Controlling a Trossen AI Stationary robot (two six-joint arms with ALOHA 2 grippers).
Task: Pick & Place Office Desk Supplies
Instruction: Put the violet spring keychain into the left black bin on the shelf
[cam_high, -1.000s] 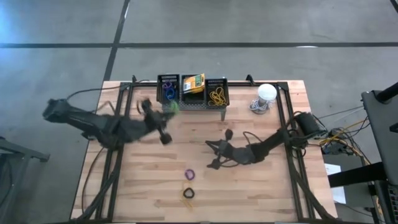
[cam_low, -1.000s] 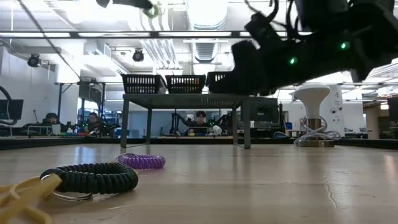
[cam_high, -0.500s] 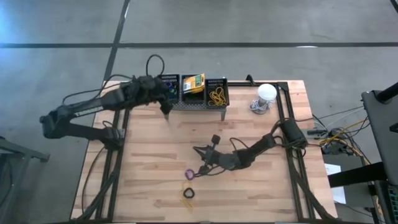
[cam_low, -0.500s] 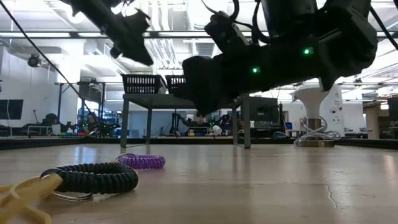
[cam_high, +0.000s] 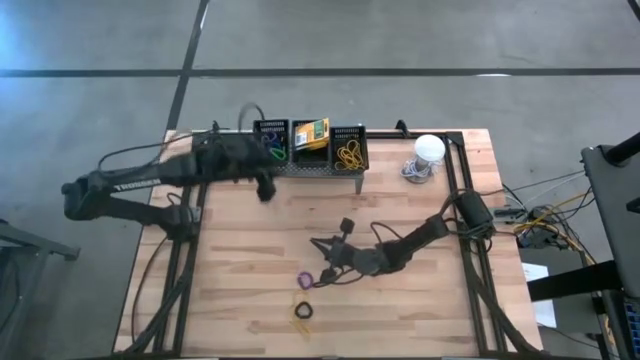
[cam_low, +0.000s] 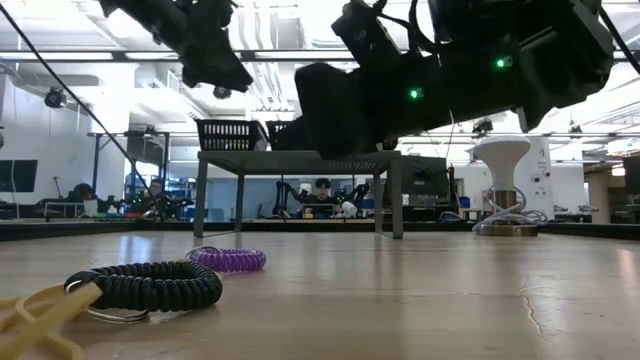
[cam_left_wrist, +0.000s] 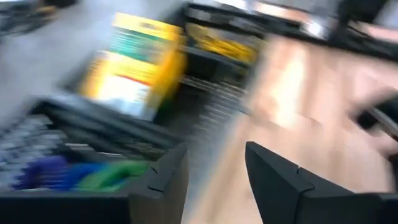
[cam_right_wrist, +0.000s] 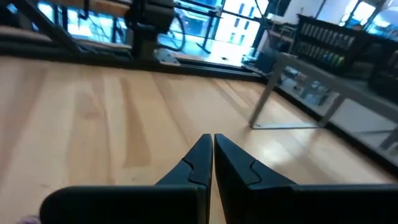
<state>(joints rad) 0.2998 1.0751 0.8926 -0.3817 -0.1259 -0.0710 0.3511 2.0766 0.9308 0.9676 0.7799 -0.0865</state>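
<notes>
Movement is what we notice first: half a second ago the left hand (cam_high: 264, 190) stood right at the front edge of the left basket (cam_high: 270, 144), and now it has come back a little over the table (cam_high: 420, 290), just in front of the grey stand (cam_high: 330, 171). In its wrist view its fingers (cam_left_wrist: 163, 180) are apart with nothing between them, and blue and green loops (cam_left_wrist: 81, 174) lie inside that basket, so we judge that the green loop seen at this hand one second ago has been delivered. The crayon boxes (cam_high: 311, 132) sit in the middle basket (cam_high: 311, 146) and the yellow bands (cam_high: 349, 154) in the right basket (cam_high: 349, 146). The right hand (cam_high: 322, 276) has hardly moved in the last half second; it hangs just beside the purple loop (cam_high: 305, 279), and its fingers (cam_right_wrist: 199, 163) are pressed together and empty. The black loop (cam_high: 303, 311), touching a yellow band (cam_low: 35, 310), lies a little nearer the front edge. We think these three things are what remains to be placed.
</notes>
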